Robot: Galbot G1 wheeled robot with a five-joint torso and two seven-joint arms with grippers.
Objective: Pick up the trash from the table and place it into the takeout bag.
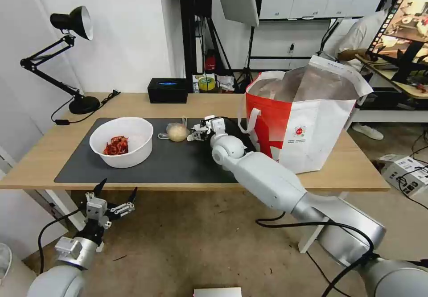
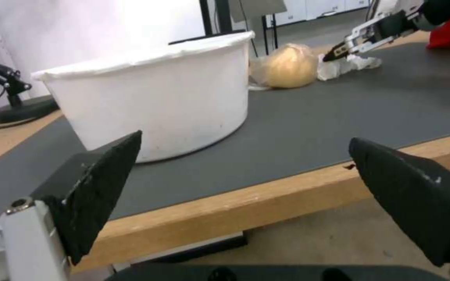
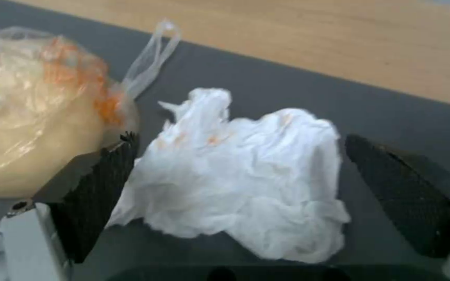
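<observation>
Right end effector (image 3: 235, 187) is down over the dark mat (image 1: 178, 161) on the bench (image 1: 356, 167), fingers spread either side of the crumpled tissue (image 3: 240, 175). The tissue lies between the pads, not pinched. One finger (image 3: 105, 183) sits just beside the small clear bag with beige lump (image 3: 32, 121). White bowl (image 1: 121, 141) with red scraps stands farther left on the mat; takeout bag (image 1: 307, 118) stands upright right of the arm. Left end effector (image 1: 113, 194) hangs below the front bench edge, fingers spread, holding nothing.
</observation>
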